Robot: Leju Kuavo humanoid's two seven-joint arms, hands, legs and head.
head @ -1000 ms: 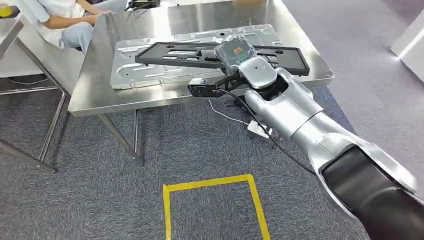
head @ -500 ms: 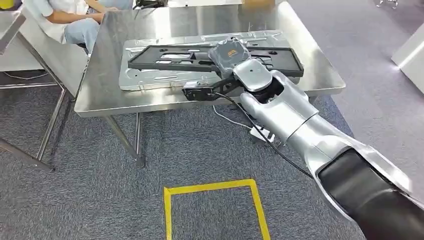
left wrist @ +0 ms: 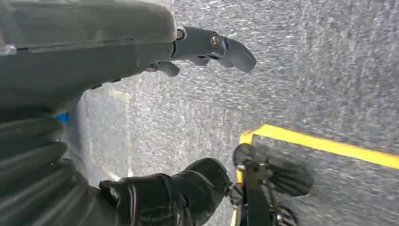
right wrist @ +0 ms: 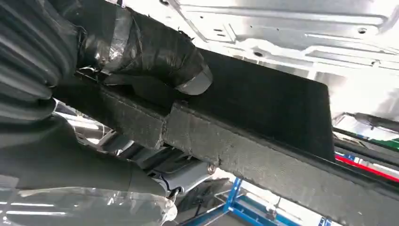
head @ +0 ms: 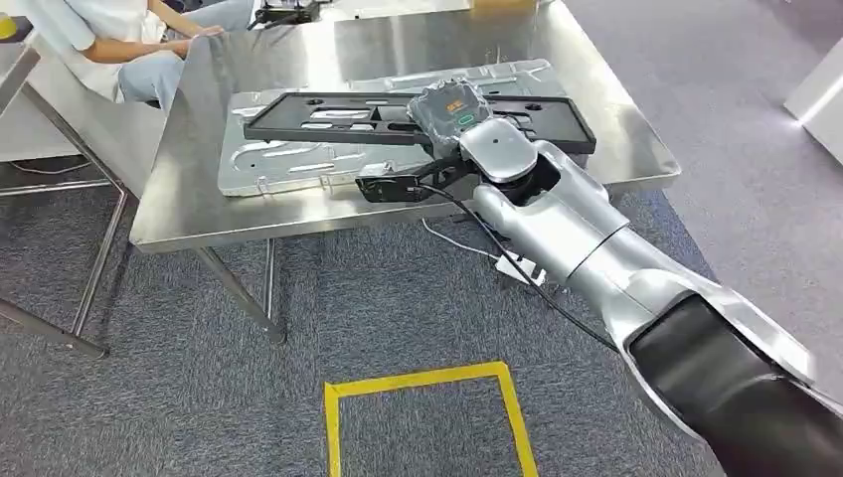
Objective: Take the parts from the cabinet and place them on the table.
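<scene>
right hand [head: 459, 111]: upper centre of the head view, at the end of our silver right arm [head: 596, 248]. It grips the long flat black plastic frame panel [head: 328, 114]. In the right wrist view the taped dark thumb [right wrist: 155, 52] lies across the panel's flat face and the rest of the hand wraps under its edge.
black panel: runs left to right across the upper centre of the head view, over the embossed silver sheet-metal part [head: 288, 159]. We can't tell whether it rests on the sheet or hangs just above it.
sheet-metal part: lies flat on the stainless steel table [head: 189, 199], which takes up the upper middle of the head view.
left hand [left wrist: 188, 52]: holds nothing. In the left wrist view its fingers are apart, with grey carpet behind them.
wrist camera: small black block [head: 388, 186] at the table's near edge, just left of our right wrist, with a black cable trailing back along the arm.
floor: grey carpet [head: 149, 397] with a yellow tape rectangle [head: 422, 383] at bottom centre of the head view.
person: seated in the upper left corner of the head view, light top [head: 99, 30], just beside the table's far left corner.
</scene>
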